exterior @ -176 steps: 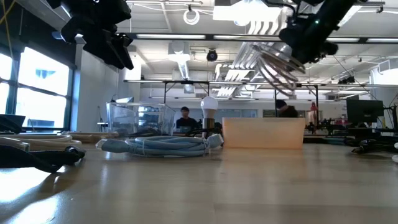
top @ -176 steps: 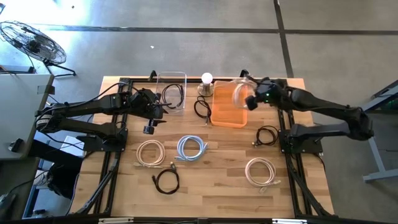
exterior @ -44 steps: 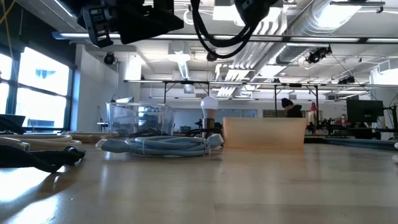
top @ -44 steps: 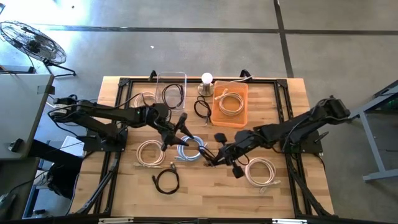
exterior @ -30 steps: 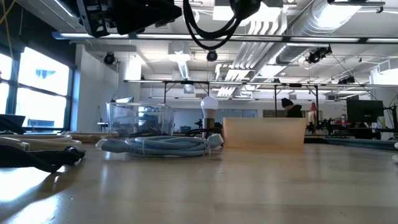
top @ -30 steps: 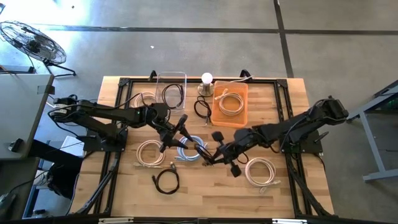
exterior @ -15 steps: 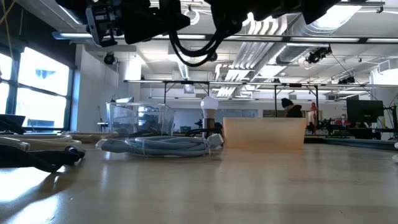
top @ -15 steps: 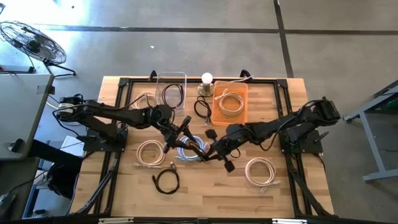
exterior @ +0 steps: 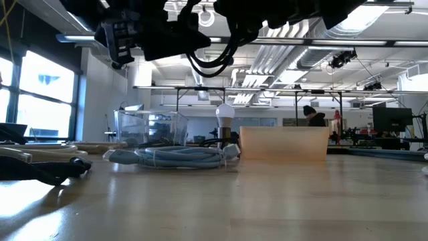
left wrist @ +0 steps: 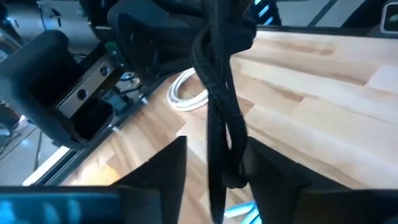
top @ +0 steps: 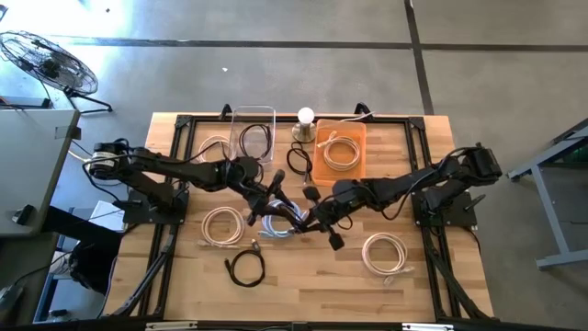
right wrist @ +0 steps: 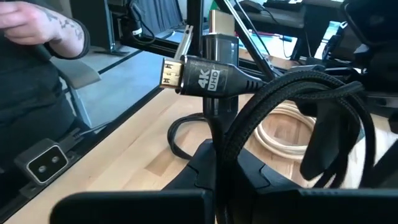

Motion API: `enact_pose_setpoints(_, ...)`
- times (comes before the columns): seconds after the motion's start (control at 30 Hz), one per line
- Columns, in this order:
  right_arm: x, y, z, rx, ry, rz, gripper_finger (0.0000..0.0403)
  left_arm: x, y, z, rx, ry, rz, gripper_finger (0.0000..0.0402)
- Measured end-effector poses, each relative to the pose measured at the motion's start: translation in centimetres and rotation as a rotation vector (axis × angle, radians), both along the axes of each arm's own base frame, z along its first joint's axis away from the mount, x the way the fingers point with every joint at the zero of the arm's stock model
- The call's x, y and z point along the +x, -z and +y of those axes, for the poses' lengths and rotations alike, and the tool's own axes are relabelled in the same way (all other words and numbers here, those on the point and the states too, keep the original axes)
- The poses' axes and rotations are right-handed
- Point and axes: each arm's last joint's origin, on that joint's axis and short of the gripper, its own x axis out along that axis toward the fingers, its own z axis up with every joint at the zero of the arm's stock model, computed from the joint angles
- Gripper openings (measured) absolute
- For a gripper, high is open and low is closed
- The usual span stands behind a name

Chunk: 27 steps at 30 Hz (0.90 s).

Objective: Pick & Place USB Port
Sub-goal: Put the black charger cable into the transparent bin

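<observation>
Cable: I see a black braided cable with a gold-tipped plug, lifted over the table's middle, above the blue coil.
Handling: I judge it light, limp and prone to sag; the stiff plug body or the bunched loops just behind it suit a grip best.
Right gripper: clamped on the cable.
Left gripper: fingers straddle the hanging strand, narrowing; I cannot tell whether they grip.
Orange bin: near, one pale coil inside.

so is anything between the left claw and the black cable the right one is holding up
Nothing visible. The black cable hangs right between the left claw's open fingers, with the right claw shut on it above the blue cable coil.
</observation>
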Motion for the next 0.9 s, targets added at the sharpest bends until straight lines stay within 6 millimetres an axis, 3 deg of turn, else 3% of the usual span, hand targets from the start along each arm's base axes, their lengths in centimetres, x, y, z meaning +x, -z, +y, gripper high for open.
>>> enact_pose_setpoints(0.23, 0.01, 0.10, -0.08, -0.014, 0.036, 0.008, 0.0008, 0.00, 0.02, 0.02, 0.000, -0.008, 0.003, 0.0017)
enact_pose_setpoints(0.33, 0.03, 0.18, -0.18, -0.022, 0.076, 0.015, 0.0026, 0.03, 0.03, 0.10, 0.009, -0.035, 0.003, 0.0022)
enact_pose_setpoints(0.6, 0.10, 0.18, -0.48, 0.013, 0.218, 0.039, 0.0122, 0.03, 0.13, 0.19, 0.020, -0.068, 0.013, 0.0013)
enact_pose_setpoints(0.9, 0.11, 0.18, -0.58, 0.013, 0.241, 0.040, 0.0210, -0.24, 0.27, 0.23, 0.028, -0.090, 0.051, 0.0008)
